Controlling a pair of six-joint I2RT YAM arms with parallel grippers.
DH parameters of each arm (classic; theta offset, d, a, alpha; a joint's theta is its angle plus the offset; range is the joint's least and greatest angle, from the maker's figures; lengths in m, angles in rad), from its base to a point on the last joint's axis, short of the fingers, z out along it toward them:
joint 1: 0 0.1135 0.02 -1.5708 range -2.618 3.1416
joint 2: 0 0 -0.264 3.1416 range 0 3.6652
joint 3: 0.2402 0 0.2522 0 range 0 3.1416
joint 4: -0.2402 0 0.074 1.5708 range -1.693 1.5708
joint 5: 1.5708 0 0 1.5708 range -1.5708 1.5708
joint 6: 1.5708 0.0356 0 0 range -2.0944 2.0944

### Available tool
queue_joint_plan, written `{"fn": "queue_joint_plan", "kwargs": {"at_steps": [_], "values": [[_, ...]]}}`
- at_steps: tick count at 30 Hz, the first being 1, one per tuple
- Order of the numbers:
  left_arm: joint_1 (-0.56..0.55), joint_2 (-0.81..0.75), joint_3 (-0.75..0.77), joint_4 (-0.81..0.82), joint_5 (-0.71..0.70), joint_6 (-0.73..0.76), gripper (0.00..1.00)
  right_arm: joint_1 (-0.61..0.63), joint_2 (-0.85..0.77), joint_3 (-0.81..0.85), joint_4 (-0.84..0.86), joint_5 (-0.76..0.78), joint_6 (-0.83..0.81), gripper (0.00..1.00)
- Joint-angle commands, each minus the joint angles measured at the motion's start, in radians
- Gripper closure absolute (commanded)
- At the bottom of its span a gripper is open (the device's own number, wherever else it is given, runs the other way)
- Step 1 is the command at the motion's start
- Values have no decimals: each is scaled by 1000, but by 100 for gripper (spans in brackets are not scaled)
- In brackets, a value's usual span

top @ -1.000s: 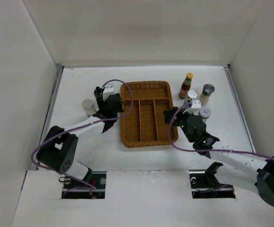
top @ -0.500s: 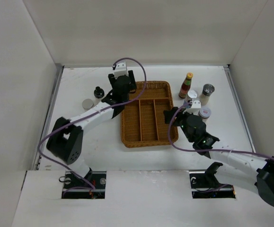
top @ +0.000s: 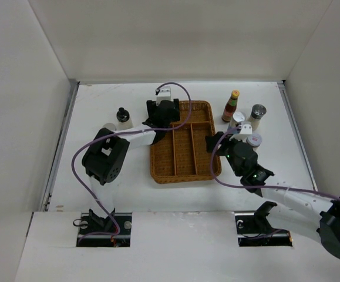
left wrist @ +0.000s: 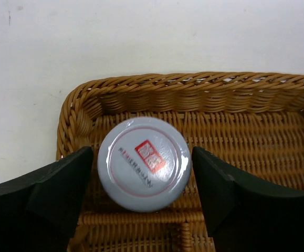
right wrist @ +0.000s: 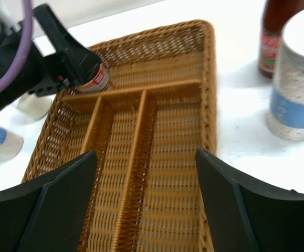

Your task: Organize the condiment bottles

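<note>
Placement of a white-lidded condiment jar (left wrist: 144, 163) in the left corner of the wicker tray's (left wrist: 204, 86) far compartment. Left gripper (left wrist: 142, 153) straddles the jar, jaws just clear of it (apparently released); withdraw straight upward to avoid tipping it. Right gripper (right wrist: 145, 155) hangs open, empty.

Jar (left wrist: 144, 164), seemingly upright, in tray (left wrist: 204, 84) corner

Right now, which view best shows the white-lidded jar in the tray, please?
Left wrist: the jar sits centred, lid sharp. The right wrist shows only a sliver of its side; from above, the left pincer hides it.
</note>
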Motion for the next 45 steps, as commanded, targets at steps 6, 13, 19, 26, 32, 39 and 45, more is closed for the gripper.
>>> {"fn": "queue_joint_plan", "kwargs": {"at_steps": [6, 13, 19, 26, 32, 39, 45], "values": [[-24, -232, -98, 157, -47, -17, 0, -97, -179, 121, -165, 158, -53, 7], [-86, -552, -342, 224, -87, -20, 0, -312, -32, 296, -410, 147, -96, 0], [-165, -773, -541, 246, -124, -49, 0, -388, 129, 356, -394, 13, -95, 0], [-260, -959, -787, 263, -126, -98, 0, -422, 261, 415, -346, -45, -107, 0], [-314, -1125, -921, 246, -129, -121, 0, -438, 400, 463, -299, -59, -107, 1], [-314, -1154, -962, 270, -124, -120, 0, -406, 347, 422, -164, -6, -121, 43], [-305, -1120, -976, 319, -123, -117, 0, -232, 163, 461, -165, 125, -213, 45]]}}
